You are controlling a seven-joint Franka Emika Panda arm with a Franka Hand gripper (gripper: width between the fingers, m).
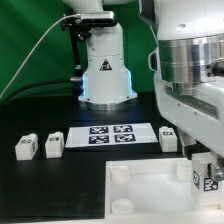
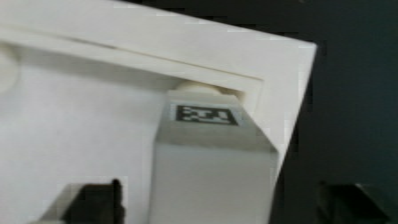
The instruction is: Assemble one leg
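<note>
leg: the leg (image 2: 210, 160) is standing on end at a corner of the plate (image 2: 89, 150), its far end meeting the corner socket (image 2: 198, 88), tag (image 2: 201, 114) turned toward the wrist camera

why there: that corner is presumably where the leg gets fixed, so it's lined up straight over the hole rather than laid flat

gripper: the gripper (image 2: 226, 203) is straddling the leg, one finger on each side

fingers: the fingers (image 2: 93, 202) look spread, with a gap seen between each one and the leg in the wrist view, so nothing seems to be squeezed right now

why like that: probably a regrip between twists, or a release to check the leg stands by itself, but that's a guess

seating: how deep the leg sits in the socket can't be told, the joint is too blurry

spares: three more legs are parked on the table, two (image 1: 25, 147) (image 1: 53, 143) at the exterior view's left and one (image 1: 168, 140) beside the arm, well out of the way

marker board: the marker board (image 1: 112, 134) lies flat behind the plate, untouched

risk: if the leg is only loosely seated, it could be tipped by a finger when the grip is closed
</note>
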